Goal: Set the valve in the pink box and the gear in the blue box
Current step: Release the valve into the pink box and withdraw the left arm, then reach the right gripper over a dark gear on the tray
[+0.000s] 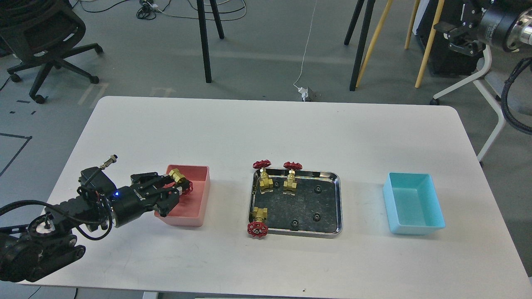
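Note:
My left gripper is shut on a valve with a brass body and a red handwheel. It holds the valve over the left half of the pink box, at about rim height. Three more valves stand in or at the edge of the steel tray in the middle of the table, with several tiny black gears on the tray floor. The blue box stands at the right with nothing in it. My right gripper is far off at the top right, above the floor; its fingers cannot be told apart.
One valve hangs over the tray's front left corner with its handwheel on the table. An office chair, tripod legs and cables are on the floor beyond the table's far edge.

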You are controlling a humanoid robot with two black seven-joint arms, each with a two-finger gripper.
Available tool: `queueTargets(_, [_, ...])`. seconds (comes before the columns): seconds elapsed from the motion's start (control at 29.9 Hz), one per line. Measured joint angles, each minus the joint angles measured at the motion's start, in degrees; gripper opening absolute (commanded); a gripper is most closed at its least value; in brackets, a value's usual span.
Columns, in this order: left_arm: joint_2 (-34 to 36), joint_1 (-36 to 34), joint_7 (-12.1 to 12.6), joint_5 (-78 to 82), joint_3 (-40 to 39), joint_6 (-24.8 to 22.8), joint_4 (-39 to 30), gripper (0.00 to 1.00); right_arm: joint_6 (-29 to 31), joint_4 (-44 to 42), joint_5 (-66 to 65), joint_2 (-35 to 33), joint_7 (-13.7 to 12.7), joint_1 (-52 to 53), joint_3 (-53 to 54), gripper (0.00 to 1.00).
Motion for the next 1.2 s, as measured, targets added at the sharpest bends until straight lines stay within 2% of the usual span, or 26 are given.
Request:
queueTargets(0.47, [-0.7, -0.3, 0.0, -3.8, -0.7, 0.0, -0.9, 0.92, -0.1, 0.0, 0.0, 0.4, 0.1, 0.0, 0.1, 0.99])
queueTargets(0.6, [-0.4, -1.7, 0.0, -7.8, -7.8, 0.0, -1.7, 0.93, 0.8, 0.8, -1.1, 0.7, 0.3, 0.0, 0.0, 0.99])
queueTargets(0.74, [1.1, -7.5, 0.0, -14.7, -17.0, -0.2, -1.8, 0.93, 3.3, 2.6, -7.8, 1.6, 0.4, 0.0, -0.1, 0.99])
queueTargets(0.8, [2.2, -11.2, 0.0, -19.0, -21.2, -3.8, -1.6, 0.93, 3.7, 4.7, -12.0, 2.0, 0.4, -0.3, -0.2, 0.99])
queueTargets(0.97, [3.0, -21.1, 0.0, -33.3, -29.2, -24.1, 0.8, 0.94, 3.8, 13.1, -23.0, 2.9, 0.9, -0.2, -6.6, 0.99])
queueTargets(1.07, [3.0, -28.2, 0.2, -43.0, -31.6, -33.8, 5.2, 0.94, 3.8, 19.5, -29.5, 3.1, 1.5, 0.0, -12.6, 0.99])
queueTargets(1.2, [2.8, -37.4, 2.2, -54.5, -32.2, -40.5, 13.5, 0.94, 3.8, 25.9, -38.3, 6.0, 2.0, 0.2, -21.4, 0.99])
